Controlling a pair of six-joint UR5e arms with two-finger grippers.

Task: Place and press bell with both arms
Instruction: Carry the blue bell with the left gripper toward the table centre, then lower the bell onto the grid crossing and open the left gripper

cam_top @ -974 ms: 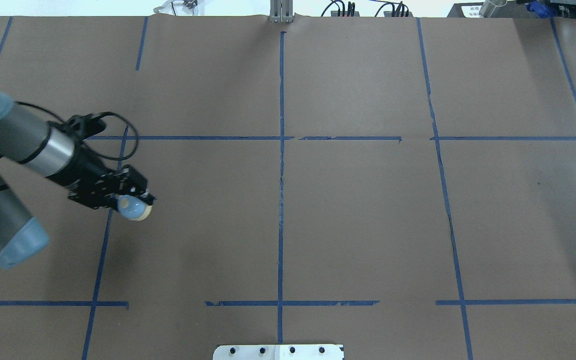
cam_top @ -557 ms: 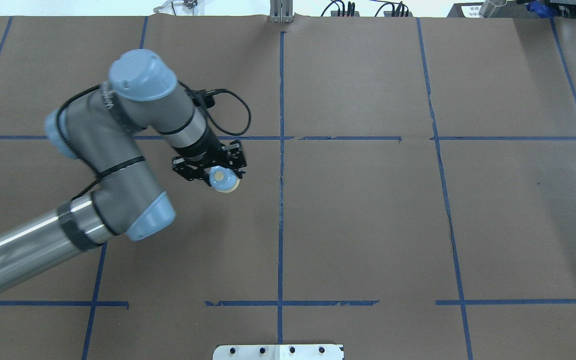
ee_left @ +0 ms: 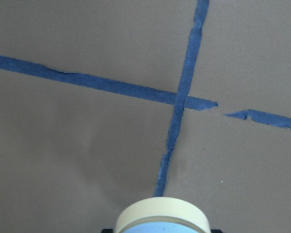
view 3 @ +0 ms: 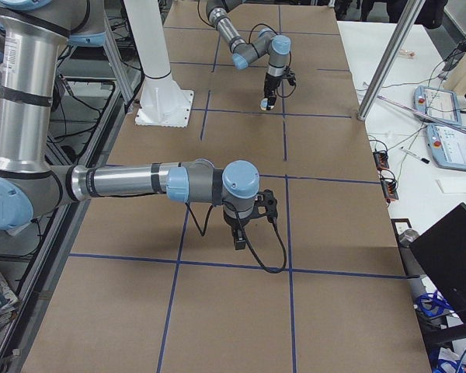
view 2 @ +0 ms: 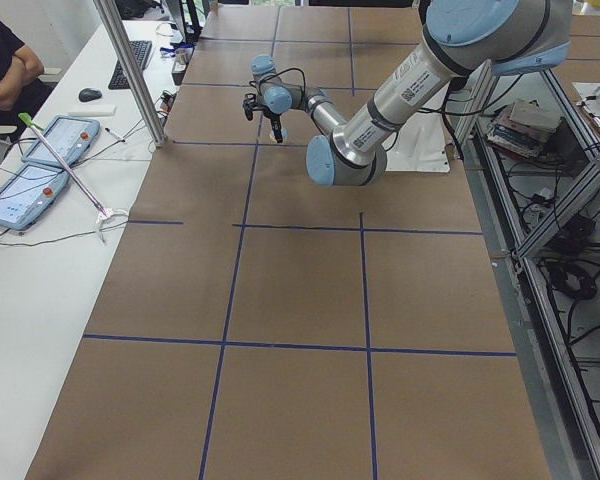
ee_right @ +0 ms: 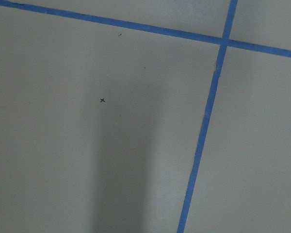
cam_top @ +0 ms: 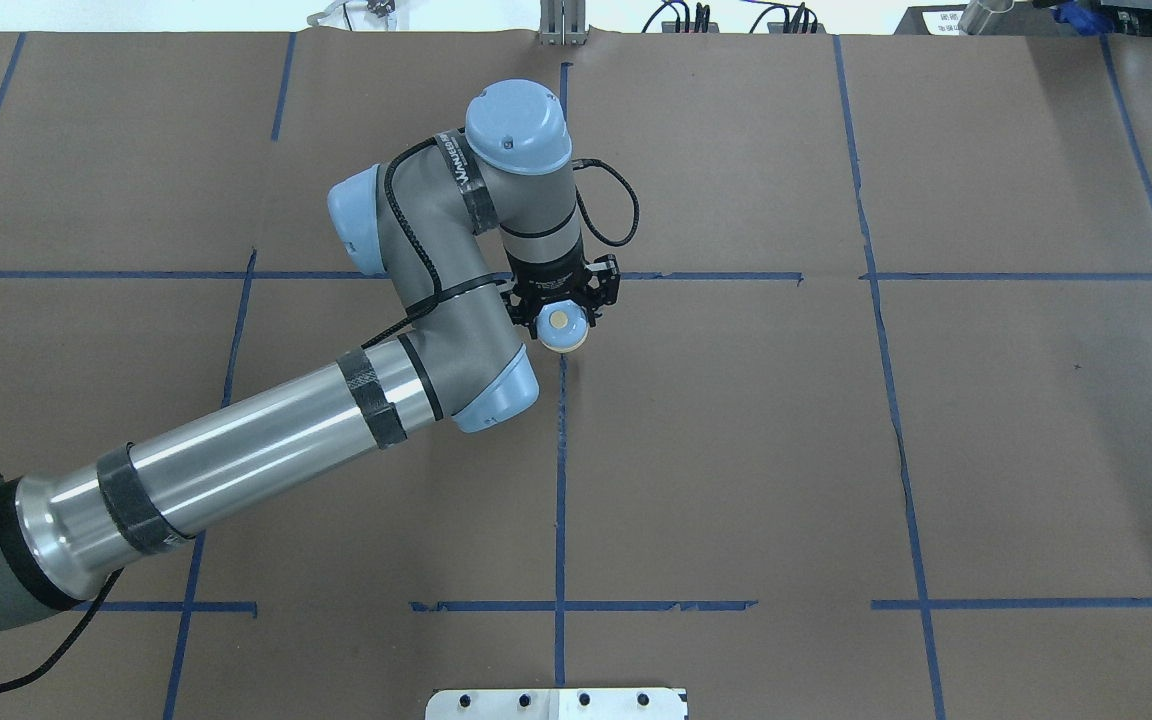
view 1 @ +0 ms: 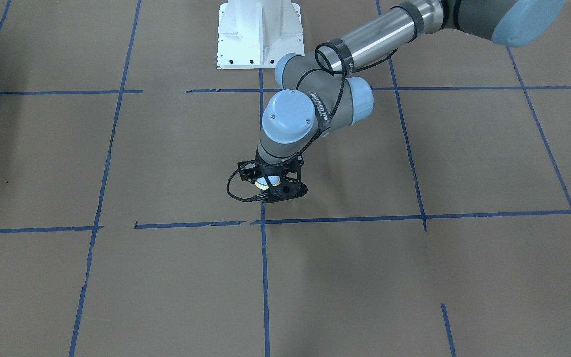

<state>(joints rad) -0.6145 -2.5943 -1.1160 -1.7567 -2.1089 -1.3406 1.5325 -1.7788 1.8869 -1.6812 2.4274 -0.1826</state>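
Observation:
The bell, light blue with a cream rim and button, is held in my left gripper, which is shut on it. The gripper points down and holds it low over the centre tape crossing. In the front-facing view the bell is mostly hidden inside the black fingers. In the left wrist view its cream rim and some of its light blue show at the bottom edge. My right gripper shows only in the exterior right view, pointing down well above the table; I cannot tell if it is open or shut.
Brown paper with blue tape lines covers the table. The white pedestal stands at the robot's side. A metal post, tablets and a seated person are along the far side table.
My left arm has swung from the table's left side to its centre, carrying the bell along. The bell is now over the centre tape line.

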